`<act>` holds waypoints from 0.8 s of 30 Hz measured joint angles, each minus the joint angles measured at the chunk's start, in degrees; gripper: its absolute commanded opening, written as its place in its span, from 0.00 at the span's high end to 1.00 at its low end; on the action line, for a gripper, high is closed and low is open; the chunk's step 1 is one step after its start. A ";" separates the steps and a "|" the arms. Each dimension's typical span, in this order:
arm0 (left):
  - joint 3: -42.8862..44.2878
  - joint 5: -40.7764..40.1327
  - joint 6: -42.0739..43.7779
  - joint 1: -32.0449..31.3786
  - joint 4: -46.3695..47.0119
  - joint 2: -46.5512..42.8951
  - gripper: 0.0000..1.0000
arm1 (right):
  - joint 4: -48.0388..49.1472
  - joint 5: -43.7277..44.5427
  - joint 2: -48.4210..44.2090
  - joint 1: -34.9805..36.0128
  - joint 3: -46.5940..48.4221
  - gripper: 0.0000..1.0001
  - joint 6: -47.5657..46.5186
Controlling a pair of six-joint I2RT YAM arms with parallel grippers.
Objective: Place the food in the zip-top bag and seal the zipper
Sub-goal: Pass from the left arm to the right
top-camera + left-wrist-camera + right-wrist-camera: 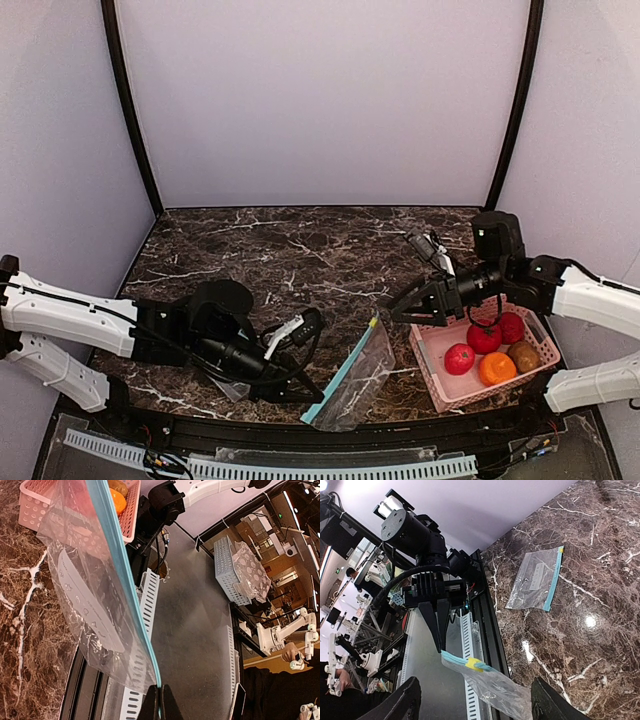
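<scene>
A: Left gripper [159,692] is seen pinched fully closed on the teal zipper strip of the zip-top bag [90,590], which is held up by one corner.

B: And the right gripper [403,308]?

A: It is spread wide with nothing gripped, poised near the bag's far end. The food [484,338] is found in the pink basket [440,385], not yet bagged.

B: What could be spoiled?

A: The mouth looks flat and unopened, so fruit brought now would likely be dropped. The limp bag could also be tugged free by a clumsy snatch.

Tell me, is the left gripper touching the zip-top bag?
Touching. The left wrist view shows the left gripper shut on the teal zipper of the zip-top bag, with no gap.
</scene>
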 measured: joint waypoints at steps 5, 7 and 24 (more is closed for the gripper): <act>0.09 0.81 -0.37 -0.55 0.17 -0.07 0.99 | 1.22 -1.79 1.33 0.00 0.00 0.29 -1.55; 0.35 1.11 -0.55 -0.63 0.20 -0.20 0.99 | 1.51 -2.08 1.77 0.00 0.00 0.29 -2.10; 1.09 1.42 -1.07 -0.83 1.03 -1.09 0.99 | 3.82 -7.34 4.33 0.02 -1.49 0.48 -2.08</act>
